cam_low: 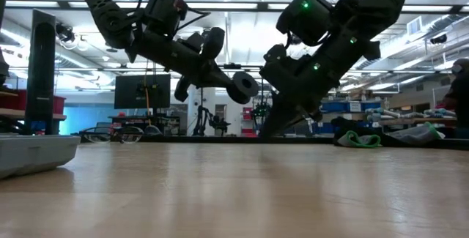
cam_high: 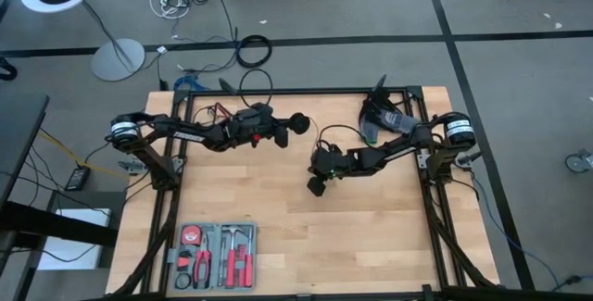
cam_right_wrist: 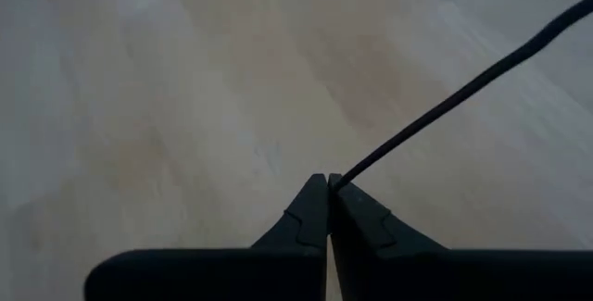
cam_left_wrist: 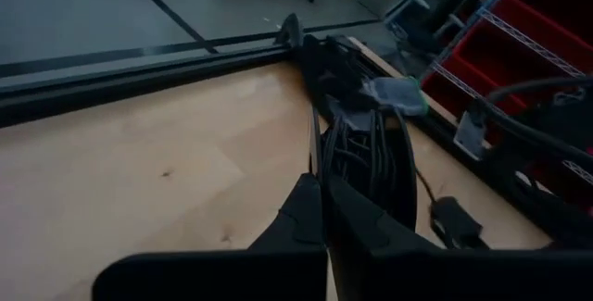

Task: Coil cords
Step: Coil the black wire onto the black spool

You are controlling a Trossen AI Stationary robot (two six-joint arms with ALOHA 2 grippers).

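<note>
- The left gripper is hanging over the back middle of the worktop, fingers closed on a thin black cord with several looped strands bunched beside them.
- The right gripper is angling down near the worktop's centre, fingers pinching the same cord where it is running off taut.
- Judging by this, coiling is looking partway along: some loops are gathered at the left gripper, a loose run is waiting between the arms.
- A tool tray is sitting at the front left, well apart; dark items are lying back right. Nothing seems to be blocking.
</note>
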